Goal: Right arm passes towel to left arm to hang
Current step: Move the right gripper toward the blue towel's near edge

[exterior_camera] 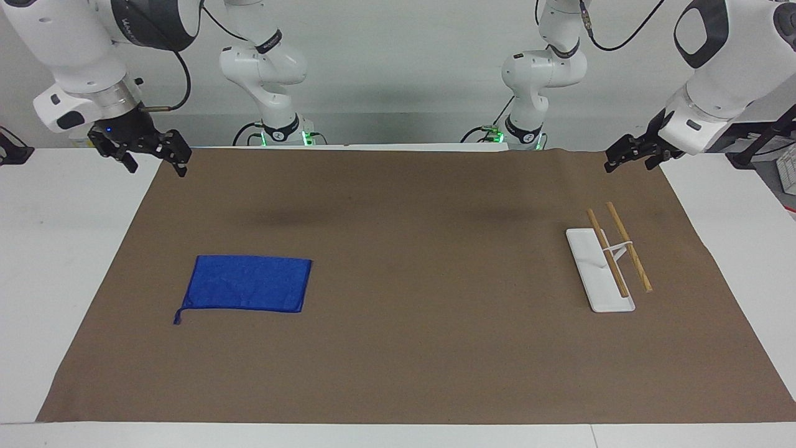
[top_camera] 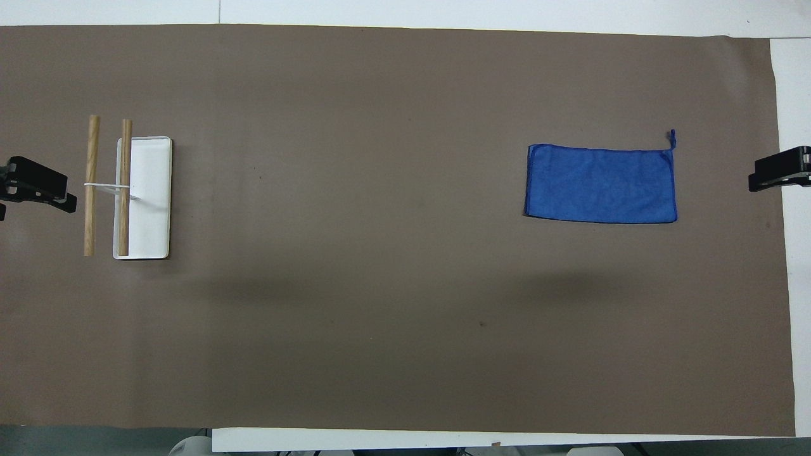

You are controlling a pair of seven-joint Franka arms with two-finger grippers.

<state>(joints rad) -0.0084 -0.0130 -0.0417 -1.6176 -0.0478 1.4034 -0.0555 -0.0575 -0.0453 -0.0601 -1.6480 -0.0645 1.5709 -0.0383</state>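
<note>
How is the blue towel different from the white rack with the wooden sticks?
The towel is bright blue soft cloth; the rack has a hard white base with two wooden bars.
The towel lies flat on the brown mat; the rack's bars stand raised above its base.
The towel sits toward the right arm's end of the table, the rack toward the left arm's end.
Both rest on the mat, untouched.

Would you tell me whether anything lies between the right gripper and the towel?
Nothing visible does. The right gripper hangs open over its end of the table; the towel lies flat on bare brown mat. The only other thing, the rack, stands toward the left arm's end.
</note>
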